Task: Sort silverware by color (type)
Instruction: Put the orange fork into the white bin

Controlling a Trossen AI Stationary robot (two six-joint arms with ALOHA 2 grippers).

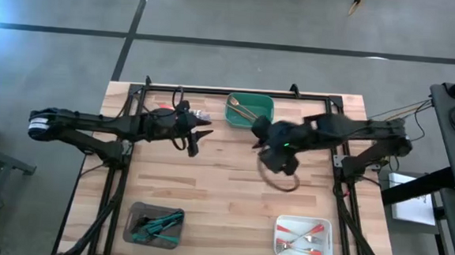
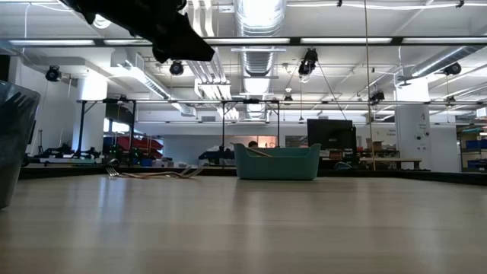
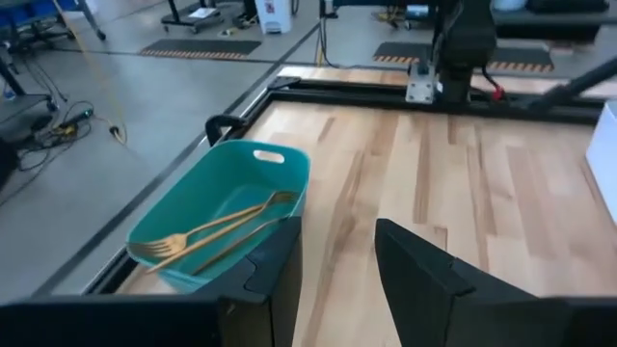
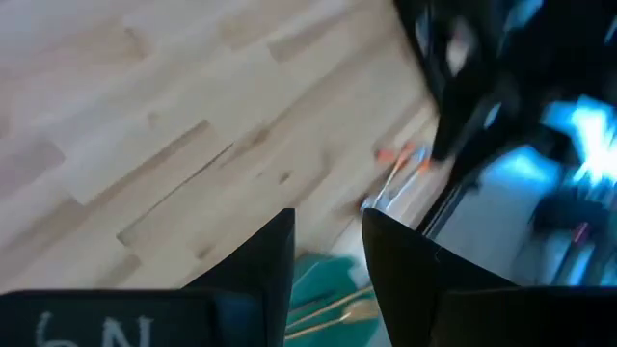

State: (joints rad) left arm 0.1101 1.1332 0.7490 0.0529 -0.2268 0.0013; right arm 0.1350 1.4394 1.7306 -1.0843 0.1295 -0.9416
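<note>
The green tray (image 1: pixel 250 111) at the far edge holds three gold utensils (image 3: pixel 207 231). The left gripper (image 1: pixel 199 130) waits beside it, fingers apart and empty. The right gripper (image 1: pixel 259 131) hovers nearby, narrowly open, holding nothing. Teal silverware (image 1: pixel 157 224) fills the near-left grey tray (image 1: pixel 131 234), red silverware (image 1: pixel 306 233) the near-right white tray (image 1: pixel 279 241).

A grey concrete floor (image 1: pixel 218 16), crossed by dark lines, is seen around the wooden table (image 1: pixel 223 198). Beyond the table, long ceiling lights (image 2: pixel 358 40), exposed ducts (image 2: pixel 259 15) and white columns (image 2: pixel 93 114) are observed.
</note>
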